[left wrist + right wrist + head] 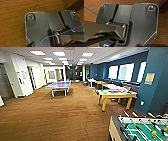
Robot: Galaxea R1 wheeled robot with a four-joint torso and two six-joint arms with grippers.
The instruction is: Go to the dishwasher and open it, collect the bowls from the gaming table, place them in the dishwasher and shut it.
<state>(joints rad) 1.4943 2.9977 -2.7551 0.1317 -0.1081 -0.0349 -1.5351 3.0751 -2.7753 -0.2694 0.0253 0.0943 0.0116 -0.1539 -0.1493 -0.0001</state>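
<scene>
You can't tell how either set of jaws stands right now: both wrist views look past the robot's own dark plate and jointed bar, down at brown carpet, and no fingers come clear. A thin blue cable (70,30) crosses the left wrist's plate.

Out ahead in the head view, you've got a long room with brown carpet (62,112) running away under rows of ceiling lights. Your gaming table (116,94), white top on yellow rim and legs, stands to the right at middle distance, alongside the dark blue wall (155,84). There's a clutter of small bright things on it; at the near left end you can pick out a blue bowl (101,90) with a green one (105,92) just beside it, too small to describe further.

Closest to you, at the lower right, is the foosball table (140,129), green field and rods in plain sight. Further back on the left sits a blue ping-pong table (58,85), well apart from the gaming table. Bright windows (125,72) line the blue wall.
</scene>
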